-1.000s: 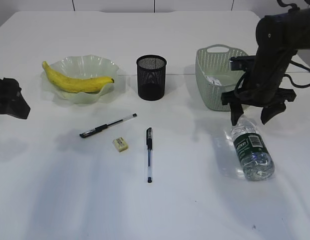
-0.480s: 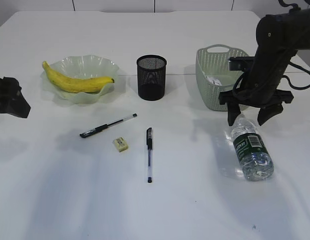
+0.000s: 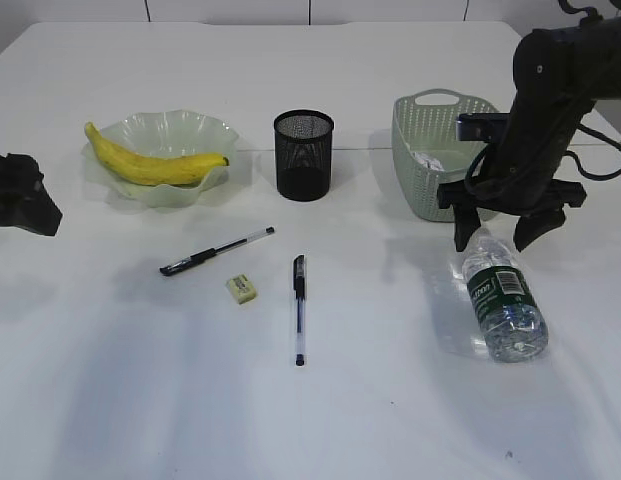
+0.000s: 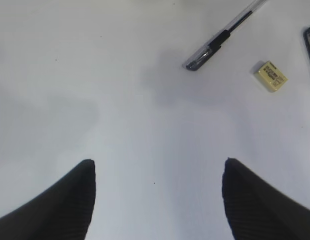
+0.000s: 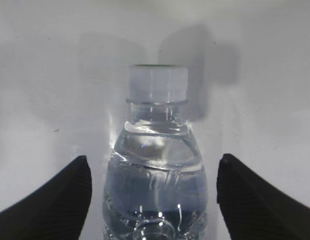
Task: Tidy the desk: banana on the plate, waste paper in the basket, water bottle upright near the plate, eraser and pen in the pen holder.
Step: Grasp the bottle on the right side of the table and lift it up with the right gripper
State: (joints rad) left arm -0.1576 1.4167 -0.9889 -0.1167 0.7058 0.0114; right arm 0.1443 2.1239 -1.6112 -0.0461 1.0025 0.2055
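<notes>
Exterior: right gripper (image 3: 500, 232) spread wide over the neck of water bottle (image 3: 504, 302) lying flat on table (image 3: 390, 420), beside basket (image 3: 435, 150); left wrist: left gripper (image 4: 158, 172) wide, empty; right wrist: bottle cap (image 5: 158, 82) between fingers (image 5: 65, 192).

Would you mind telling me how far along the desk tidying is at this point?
Done: the banana lies on the plate, and paper sits in the basket. In hand: the open right gripper straddles the neck of the water bottle, which lies on its side. Left: both pens and the eraser lie outside the pen holder.
</notes>
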